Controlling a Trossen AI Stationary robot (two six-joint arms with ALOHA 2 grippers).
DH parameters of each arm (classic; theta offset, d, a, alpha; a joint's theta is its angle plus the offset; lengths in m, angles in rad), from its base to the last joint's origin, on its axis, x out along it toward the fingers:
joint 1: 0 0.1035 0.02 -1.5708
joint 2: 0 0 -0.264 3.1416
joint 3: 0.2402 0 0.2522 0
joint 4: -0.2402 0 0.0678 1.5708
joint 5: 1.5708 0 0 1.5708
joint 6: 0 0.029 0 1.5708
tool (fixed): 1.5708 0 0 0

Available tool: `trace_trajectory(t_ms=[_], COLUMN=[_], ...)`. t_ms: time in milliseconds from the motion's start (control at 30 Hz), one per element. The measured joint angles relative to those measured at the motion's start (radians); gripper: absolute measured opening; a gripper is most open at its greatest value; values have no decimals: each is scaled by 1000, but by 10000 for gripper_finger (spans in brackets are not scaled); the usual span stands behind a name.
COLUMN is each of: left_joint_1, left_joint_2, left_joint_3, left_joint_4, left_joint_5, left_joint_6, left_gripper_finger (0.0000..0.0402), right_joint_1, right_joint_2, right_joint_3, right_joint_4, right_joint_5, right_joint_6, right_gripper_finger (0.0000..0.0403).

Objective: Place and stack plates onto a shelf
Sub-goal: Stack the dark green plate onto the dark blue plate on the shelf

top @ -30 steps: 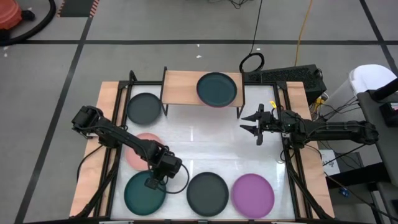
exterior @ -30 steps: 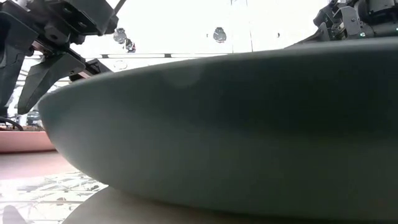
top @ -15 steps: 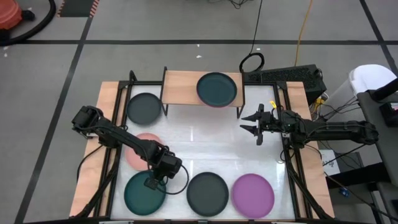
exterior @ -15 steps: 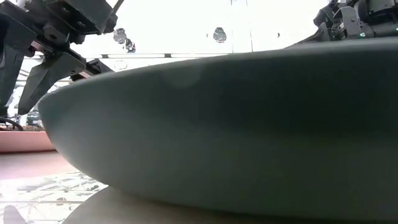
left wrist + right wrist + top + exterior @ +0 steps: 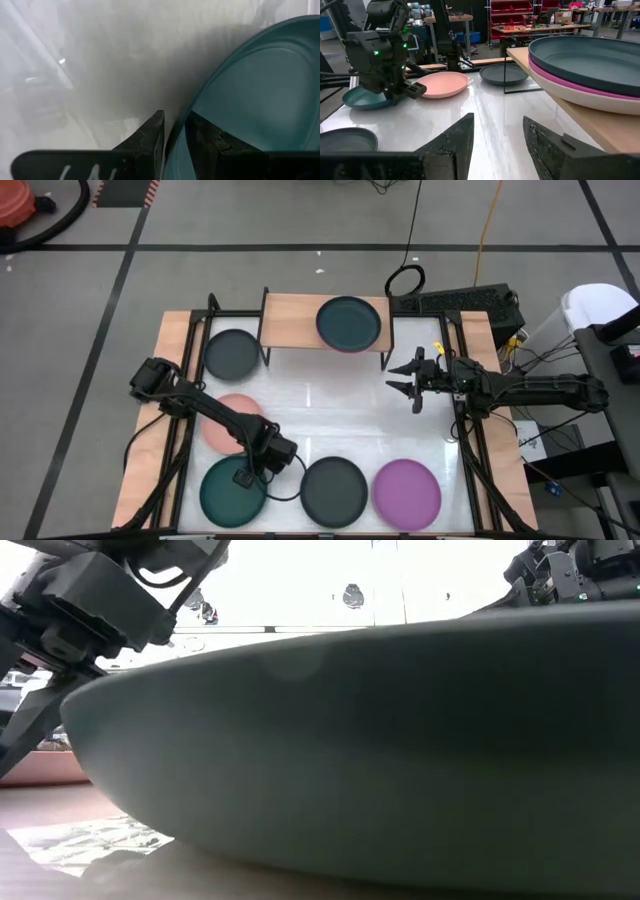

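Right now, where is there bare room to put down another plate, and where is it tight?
Free: the shelf's left half, beside the teal-topped stack; and the table's middle, between shelf and front row. Crowded: the front row, teal plate, charcoal plate, purple plate, where the left gripper straddles the teal rim.

In the low view a charcoal plate (image 5: pixel 380 750) is filling nearly the whole picture, its right side running off the edge, and it is blocking the tabletop, the shelf and most of both arms behind it. In the high view the stack on the shelf (image 5: pixel 300 321) is showing only its dark teal top plate (image 5: pixel 349 323); the plates beneath are barely peeking out. In the left wrist view the teal plate (image 5: pixel 250 95) is being cut by the picture's edges, and the left pincer (image 5: pixel 173 131) fingers are straddling its rim, contact unclear. In the right wrist view the stacked plates are running off the edge.
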Motion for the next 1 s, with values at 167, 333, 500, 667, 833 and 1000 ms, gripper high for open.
trace_trajectory(t_ms=[167, 333, 500, 667, 833, 1000], left_joint_1=[0, 6, 13, 23, 51, 86], left_joint_2=[-4, -4, -9, -59, -153, -238], left_joint_3=[0, 0, 3, 40, 107, 192], left_joint_4=[1, 0, 1, -1, -7, 19], left_joint_5=[-23, 15, 60, 45, 19, -84], left_joint_6=[-13, -28, -105, -178, -238, -245], left_gripper_finger=[80, 36, 10, 9, 9, 9], right_joint_1=[0, 0, 0, 0, 0, 0], right_joint_2=[0, 0, 0, 0, 0, 0], right_joint_3=[0, 0, 0, 0, 0, 0], right_joint_4=[0, 0, 0, 0, 2, 17], right_joint_5=[0, 0, 0, 0, 0, 0], right_joint_6=[0, 1, 3, 3, 9, 30], right_gripper_finger=[151, 151, 151, 151, 151, 151])
